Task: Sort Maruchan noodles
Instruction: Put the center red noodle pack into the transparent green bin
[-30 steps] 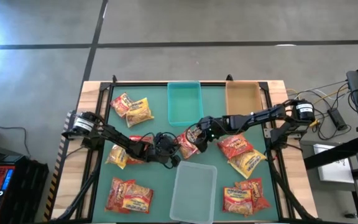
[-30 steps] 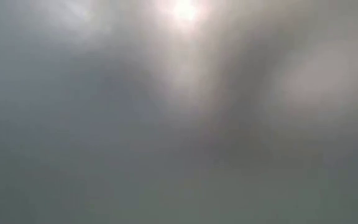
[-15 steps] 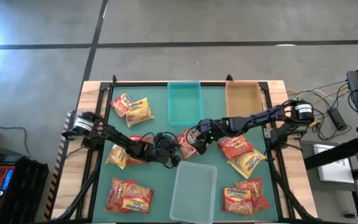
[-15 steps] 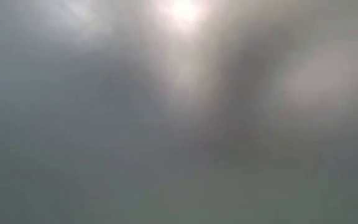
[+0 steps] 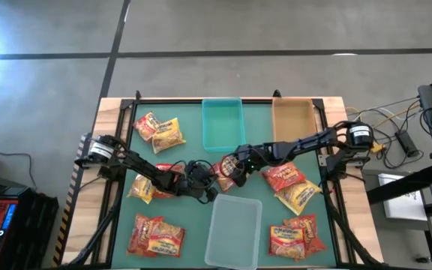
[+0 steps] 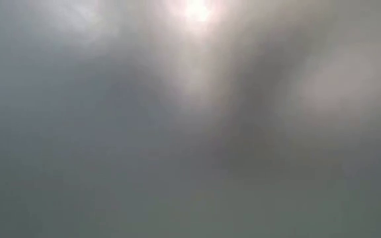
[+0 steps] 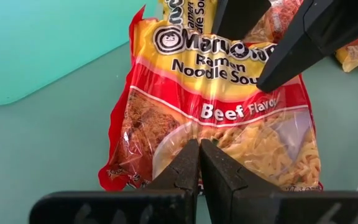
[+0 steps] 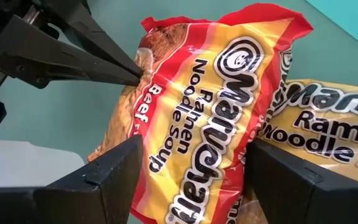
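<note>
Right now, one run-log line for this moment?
left gripper: shut, tips resting on beef packet | right gripper: open, straddling same packet | teal bin: beside

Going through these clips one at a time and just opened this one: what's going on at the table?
Both arms meet at mid-table over one beef ramen packet. The left tool is shut, its tips resting on the packet, while the right tool stands open with a finger on either side of the same packet. Other packets lie scattered on the green mat. The teal bin, tan bin and clear bin look empty. The low view shows nothing usable.
</note>
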`<action>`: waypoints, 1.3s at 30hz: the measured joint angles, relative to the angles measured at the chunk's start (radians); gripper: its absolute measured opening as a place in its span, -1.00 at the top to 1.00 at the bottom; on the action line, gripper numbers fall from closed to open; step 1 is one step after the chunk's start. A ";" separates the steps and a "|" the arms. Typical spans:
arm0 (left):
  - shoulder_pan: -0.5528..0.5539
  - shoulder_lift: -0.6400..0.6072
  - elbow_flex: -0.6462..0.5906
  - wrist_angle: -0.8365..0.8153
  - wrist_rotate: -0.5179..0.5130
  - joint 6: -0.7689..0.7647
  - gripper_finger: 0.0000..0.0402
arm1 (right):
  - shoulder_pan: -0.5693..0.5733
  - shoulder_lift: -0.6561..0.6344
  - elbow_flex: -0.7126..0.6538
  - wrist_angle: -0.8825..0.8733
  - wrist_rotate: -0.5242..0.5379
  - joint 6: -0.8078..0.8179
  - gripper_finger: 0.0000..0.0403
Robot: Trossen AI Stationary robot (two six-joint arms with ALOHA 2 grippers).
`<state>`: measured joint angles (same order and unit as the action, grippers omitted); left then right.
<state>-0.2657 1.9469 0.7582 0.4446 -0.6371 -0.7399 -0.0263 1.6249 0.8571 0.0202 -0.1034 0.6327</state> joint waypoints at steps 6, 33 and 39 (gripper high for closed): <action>-0.001 0.000 -0.001 -0.003 -0.006 0.001 1.00 | 0.012 -0.007 0.016 -0.007 -0.020 0.001 -0.28; 0.002 0.050 0.002 0.067 -0.019 0.005 1.00 | 0.033 -0.051 0.020 -0.187 -0.047 0.098 -0.26; 0.002 0.051 0.002 0.072 -0.019 0.013 1.00 | 0.032 -0.054 0.020 -0.200 -0.043 0.127 -0.27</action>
<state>-0.2634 1.9976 0.7597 0.5167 -0.6561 -0.7273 0.0059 1.5711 0.8772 -0.1803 -0.1463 0.7593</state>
